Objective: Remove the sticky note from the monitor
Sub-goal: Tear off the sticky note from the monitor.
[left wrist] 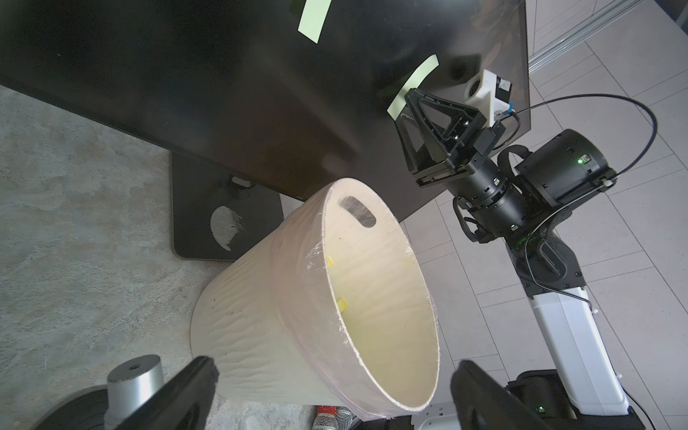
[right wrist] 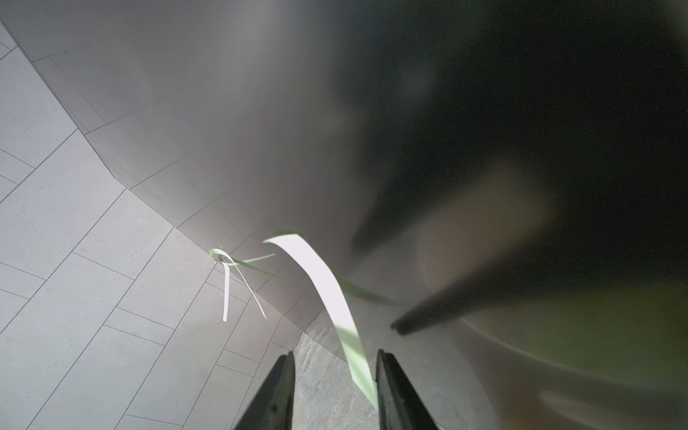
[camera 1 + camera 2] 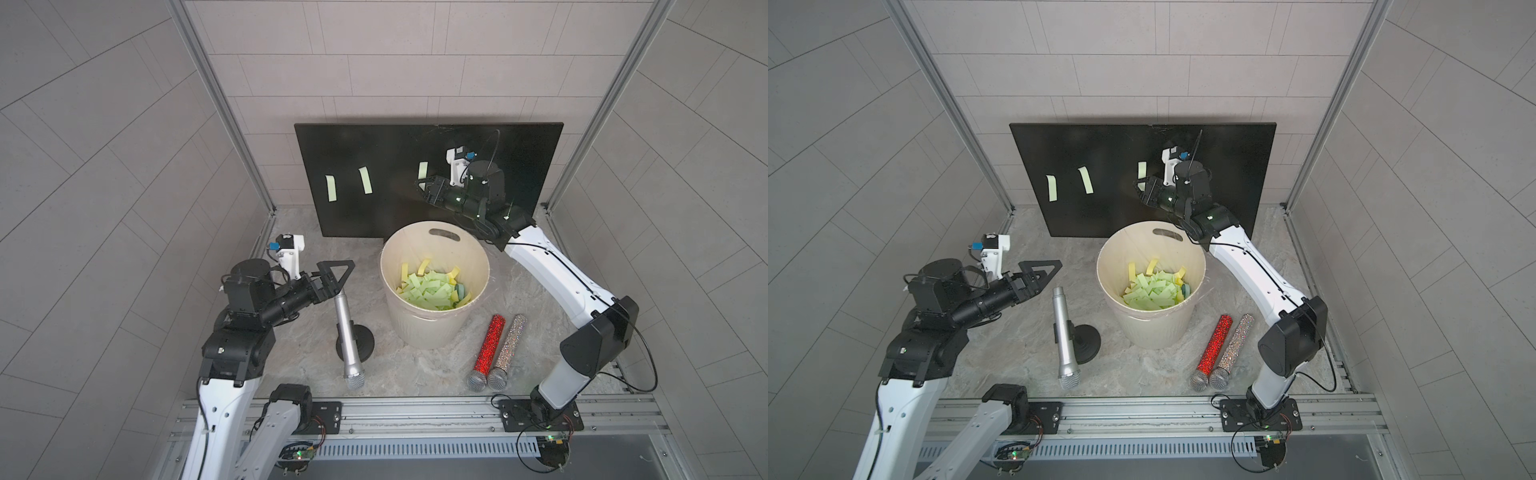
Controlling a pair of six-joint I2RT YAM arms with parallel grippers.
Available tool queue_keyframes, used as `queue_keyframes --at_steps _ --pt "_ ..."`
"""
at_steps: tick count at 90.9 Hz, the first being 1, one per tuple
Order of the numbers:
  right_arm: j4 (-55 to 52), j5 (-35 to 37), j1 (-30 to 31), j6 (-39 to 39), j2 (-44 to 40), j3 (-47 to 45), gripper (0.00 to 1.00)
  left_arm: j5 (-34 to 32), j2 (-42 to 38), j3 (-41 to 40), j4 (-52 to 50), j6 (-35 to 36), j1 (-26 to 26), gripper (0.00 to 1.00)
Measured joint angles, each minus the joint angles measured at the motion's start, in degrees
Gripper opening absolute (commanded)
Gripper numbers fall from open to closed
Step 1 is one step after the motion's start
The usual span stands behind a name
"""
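Glossy black monitor point(image 3: 374, 149), with dull grey reflections in the right wrist view. Three plain pale green sticky notes point(image 3: 365, 180). Cream bucket point(image 3: 428, 332), faint wavy ripple pattern on outer wall. Paper scraps point(image 3: 432, 289) inside mostly pale green, some yellow, one teal-blue. Plain matte silver microphone point(image 3: 346, 328), black round stand base point(image 3: 365, 343). Red glitter microphone point(image 3: 491, 340) and silver glitter microphone point(image 3: 512, 338), both with silver mesh heads. Desk point(image 3: 415, 370) grey marbled stone pattern. Walls point(image 3: 104, 166) grey rectangular tiles. Arms point(image 3: 548, 270) white and black. Left hand point(image 3: 343, 276) and right hand point(image 3: 423, 188) black. Wrist camera mounts point(image 3: 291, 249) white, with blue plug.
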Motion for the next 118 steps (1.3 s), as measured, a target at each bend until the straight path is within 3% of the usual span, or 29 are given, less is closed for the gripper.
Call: queue_keyframes --at_steps 41,98,118 --pt "0.87 0.17 0.09 0.28 0.74 0.83 0.29 0.00 0.04 0.00 -0.02 0.02 0.00 1.00" --pt "0.90 0.46 0.09 0.20 0.76 0.83 0.00 0.00 0.22 0.00 -0.09 0.02 0.00 1.00" --pt "0.94 0.44 0.09 0.20 0.61 0.66 0.00 0.00 0.22 0.00 -0.11 0.02 0.00 1.00"
